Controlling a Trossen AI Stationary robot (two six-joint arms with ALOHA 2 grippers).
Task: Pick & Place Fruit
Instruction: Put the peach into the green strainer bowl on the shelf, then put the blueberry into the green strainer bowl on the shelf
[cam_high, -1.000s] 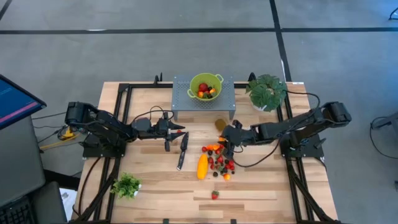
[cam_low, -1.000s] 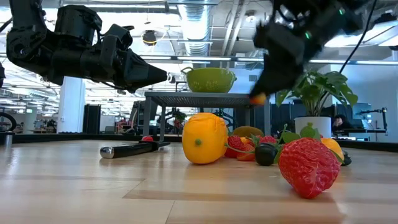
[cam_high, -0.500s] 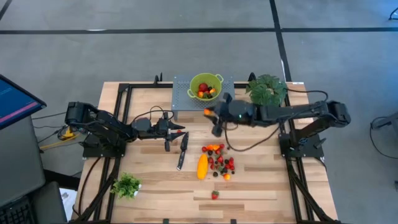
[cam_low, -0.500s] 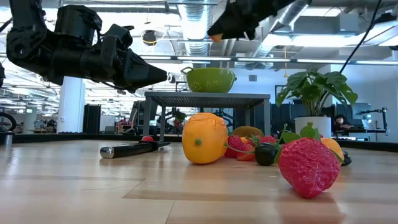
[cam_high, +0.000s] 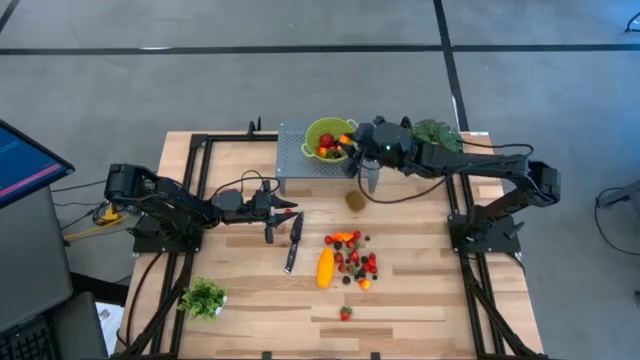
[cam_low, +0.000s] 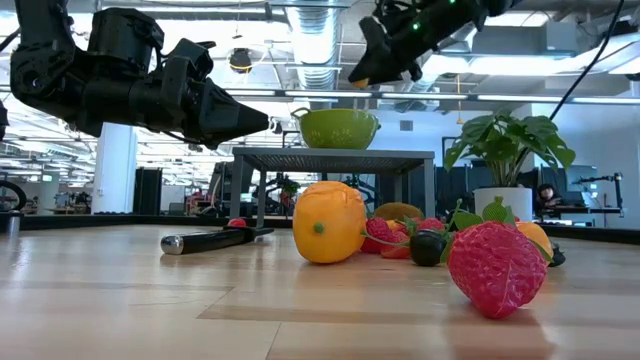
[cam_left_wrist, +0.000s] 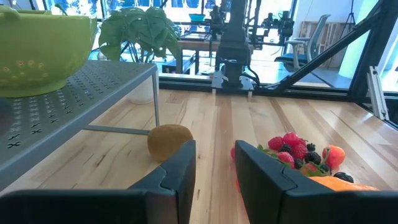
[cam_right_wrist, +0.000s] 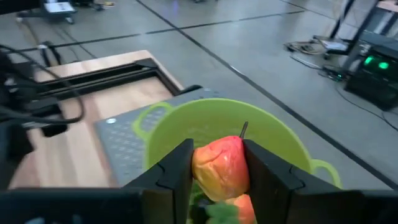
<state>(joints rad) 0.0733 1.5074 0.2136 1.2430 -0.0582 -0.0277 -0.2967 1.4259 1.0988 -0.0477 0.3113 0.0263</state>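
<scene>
My right gripper (cam_high: 349, 146) hangs at the right rim of the green colander bowl (cam_high: 330, 138), shut on a small orange-red fruit (cam_right_wrist: 219, 168). The bowl stands on a grey perforated stand (cam_high: 300, 165) and holds several fruits. A pile of small fruit (cam_high: 353, 255) lies on the table, with a long yellow-orange fruit (cam_high: 325, 267) beside it. A brown kiwi (cam_high: 355, 200) and a lone strawberry (cam_high: 345, 313) lie apart. My left gripper (cam_high: 296, 212) waits level at the table's left-centre, open, with nothing between its fingers. My right gripper pinches the small orange-red fruit by its two sides (cam_right_wrist: 198, 171) between its two fingers. The fingers slant down, coming from the table's right side. The fruit is lifted clear, its stem up, over the green bowl's rim (cam_right_wrist: 273, 134).
A black-handled knife (cam_high: 293, 240) lies just in front of my left gripper. A potted plant (cam_high: 432, 142) stands at the far right beside the stand, and a small green plant (cam_high: 204, 297) sits near the front left. Black frame rails (cam_high: 198, 170) run along both table sides.
My right gripper has risen from the fruit pile with the small orange-red fruit. It has swung toward the table's far edge, up to the green bowl on the stand. The fruit stays between its fingers, clear of the table.
</scene>
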